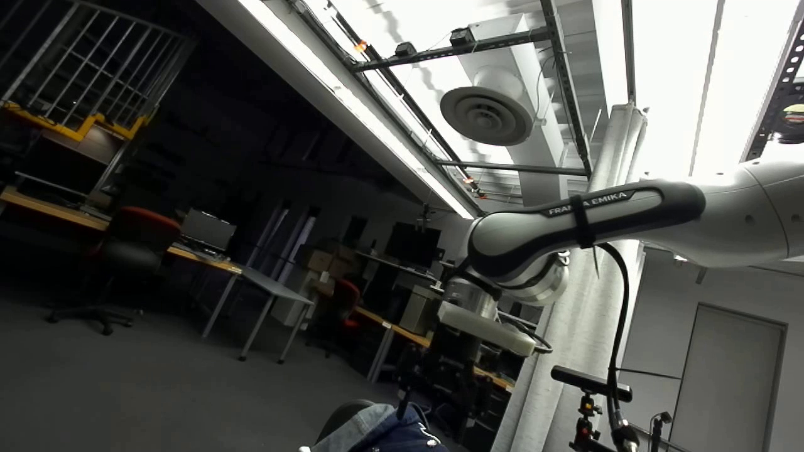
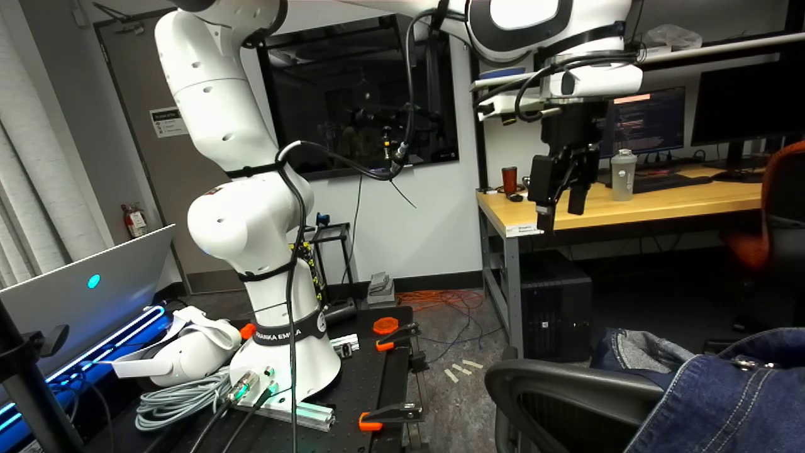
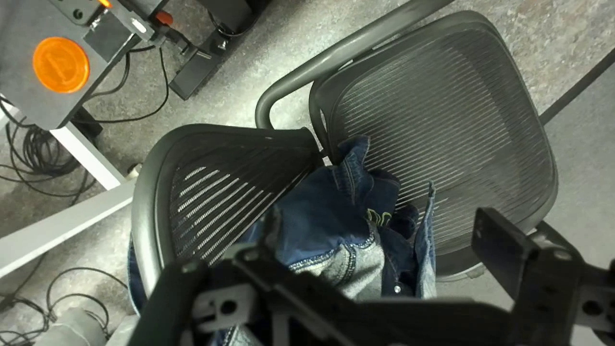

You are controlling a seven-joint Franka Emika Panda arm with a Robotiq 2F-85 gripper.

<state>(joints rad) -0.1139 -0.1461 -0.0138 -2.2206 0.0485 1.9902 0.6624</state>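
Black mesh chair (image 2: 575, 379) below, with blue denim (image 3: 322, 211) draped over its backrest (image 3: 216, 154) and spilling onto the seat (image 3: 447, 120). Reads as approach, before any contact: well above the denim, with fingers (image 2: 546, 221) spread and nothing held. Would call for centring over the denim, then a slow drop. Most open room over the seat, away from the backrest. Stay off the backrest rim, then the armrest (image 3: 336, 53). Can't tell exact height from these angles.
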